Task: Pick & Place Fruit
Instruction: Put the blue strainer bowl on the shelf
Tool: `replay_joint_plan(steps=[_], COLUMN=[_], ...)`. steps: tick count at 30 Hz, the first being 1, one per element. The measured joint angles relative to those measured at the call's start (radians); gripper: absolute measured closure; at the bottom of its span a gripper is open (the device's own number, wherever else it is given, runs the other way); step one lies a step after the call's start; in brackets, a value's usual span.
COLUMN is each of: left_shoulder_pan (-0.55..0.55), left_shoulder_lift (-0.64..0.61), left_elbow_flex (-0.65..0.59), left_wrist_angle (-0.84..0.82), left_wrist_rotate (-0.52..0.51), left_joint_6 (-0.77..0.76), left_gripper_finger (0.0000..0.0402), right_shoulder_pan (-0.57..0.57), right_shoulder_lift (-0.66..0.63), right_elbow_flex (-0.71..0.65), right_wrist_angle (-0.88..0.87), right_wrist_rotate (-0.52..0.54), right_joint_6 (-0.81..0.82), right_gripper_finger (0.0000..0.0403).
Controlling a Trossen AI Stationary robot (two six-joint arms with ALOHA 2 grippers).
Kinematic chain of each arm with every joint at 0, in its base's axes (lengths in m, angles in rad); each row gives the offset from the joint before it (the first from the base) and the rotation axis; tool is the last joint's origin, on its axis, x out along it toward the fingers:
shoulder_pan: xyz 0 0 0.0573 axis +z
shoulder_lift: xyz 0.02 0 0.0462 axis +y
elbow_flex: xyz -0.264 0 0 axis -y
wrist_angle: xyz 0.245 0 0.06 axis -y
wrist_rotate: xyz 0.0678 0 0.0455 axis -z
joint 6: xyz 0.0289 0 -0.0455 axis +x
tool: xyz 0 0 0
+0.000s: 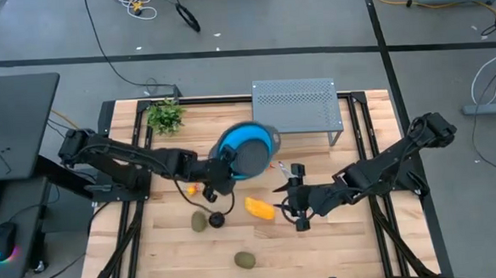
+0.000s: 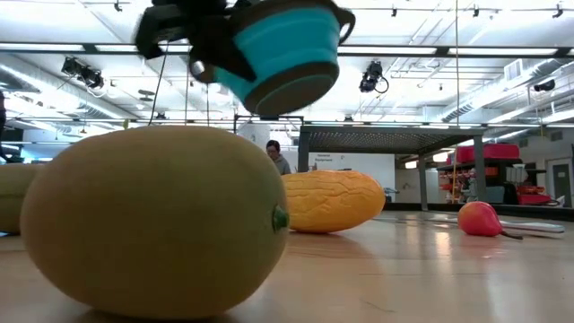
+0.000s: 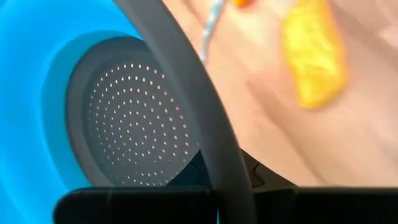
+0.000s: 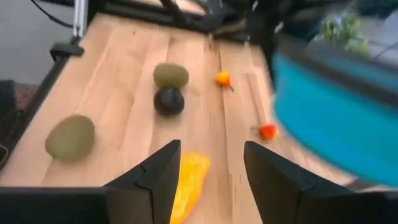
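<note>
Green oval (image 2: 152,220) nearest | right gripper (image 4: 211,171) apart above yellow fruit (image 4: 188,180); I'd straddle its middle | left gripper (image 1: 218,176) clamps colander (image 1: 247,147)

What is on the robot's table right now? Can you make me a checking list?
Surface: wooden table, bare planks around the fruit.
Job's things: yellow-orange fruit lying flat mid-table; two olive-green ovals; blackish round fruit beside the first oval; tiny orange-red fruits.
Blue bowl: strainer type, held tilted above the table by the left gripper, shut on its rim.
Clutter: leafy sprig at a far corner; grey perforated shelf; thin pale strip.
Right gripper: open, empty, well above the yellow-orange fruit.
Cables: several on the floor beyond the table.
Surroundings: a person far behind.
</note>
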Motion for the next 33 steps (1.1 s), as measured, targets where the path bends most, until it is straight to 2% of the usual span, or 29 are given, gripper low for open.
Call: replay_joint_plan(steps=[5, 9, 12, 18, 24, 29, 33], left_shoulder_pan=[0.088, 0.165, 0.204, 0.264, 0.344, 0.413, 0.448], left_shoulder_lift=[0.000, 0.046, 0.122, 0.324, 0.471, 0.539, 0.577], left_elbow_flex=[0.086, 0.169, 0.270, 0.543, 0.775, 0.830, 0.830], left_wrist_angle=[-0.009, -0.020, -0.033, -0.249, -0.356, -0.363, -0.353], left_wrist_rotate=[0.030, 0.070, 0.085, 0.081, 0.108, 0.182, 0.186], left_joint_6=[0.072, 0.103, 0.139, 0.170, 0.194, 0.194, 0.195], left_gripper_finger=[0.0394, 0.0396, 0.0396, 0.0396, 0.0393, 0.0396, 0.0392], right_shoulder_pan=[0.014, 0.024, 0.026, 0.038, 0.080, 0.096, 0.096], right_shoulder_lift=[0.004, 0.004, 0.004, 0.004, 0.004, 0.004, 0.003], right_elbow_flex=[0.000, -0.034, -0.081, -0.166, -0.237, -0.303, -0.374], right_wrist_angle=[-0.056, -0.060, -0.041, -0.007, 0.053, 0.191, 0.349], right_wrist_rotate=[0.002, -0.032, -0.058, -0.057, -0.059, -0.058, -0.050], right_joint_6=[0.066, 0.080, 0.096, 0.165, 0.185, 0.175, 0.134], right_gripper_finger=[0.0215, 0.0215, 0.0215, 0.0215, 0.0215, 0.0215, 0.0215])
